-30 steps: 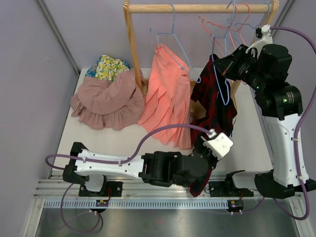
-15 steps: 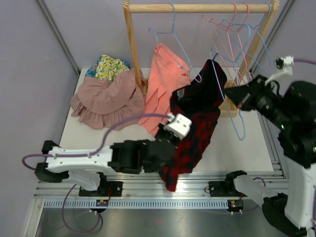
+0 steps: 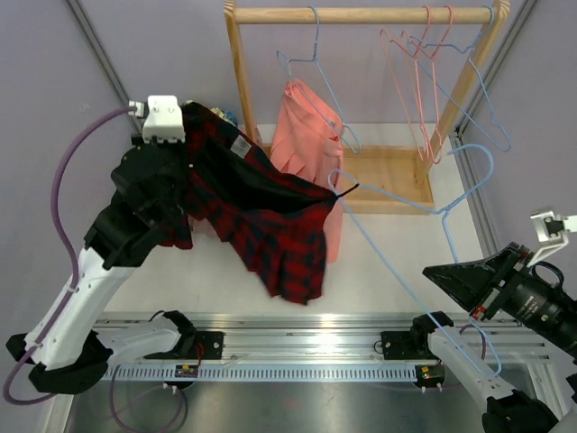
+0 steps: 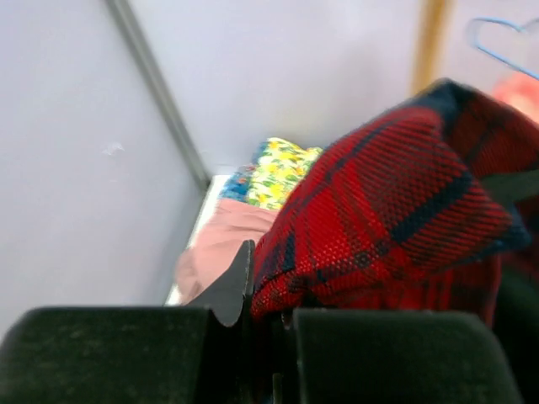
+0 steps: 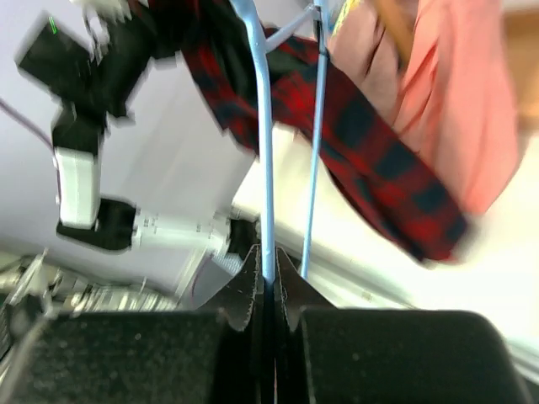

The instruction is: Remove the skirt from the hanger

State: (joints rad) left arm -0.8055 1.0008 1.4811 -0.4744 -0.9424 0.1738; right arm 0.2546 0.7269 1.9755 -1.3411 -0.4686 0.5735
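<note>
Out over the middle of the table (image 3: 397, 244), the plaid skirt (image 3: 270, 234) is strung up in the air between the two arms. One end is bunched up high on the left, the other looks hooked by a thin dark loop on the tip of the blue hanger (image 5: 266, 185). So it's off the wooden rack (image 3: 361, 15) but not off the hanger yet, as far as can be judged.

The left gripper (image 4: 257, 290) is clamped down on a fold of the plaid fabric, seen clearly from its wrist view. The right gripper (image 5: 268, 278) is pinched tight on the hanger's wire, low on the right side.

For this step to go well, the pull should probably be lined up with the hanger arm, so the loop gets slid off the tip rather than yanked sideways against it. The hanger tip would ideally be angled toward the left arm. A firm pinch on that thin wire is needed too, since it could easily be twisted in the jaws once the fabric goes taut. The coral skirt (image 3: 306, 135) on the rack hangs just behind the plaid one, so snagging it should be avoided. The pink pile (image 4: 223, 244) at the back left looks like the obvious drop spot.
</note>
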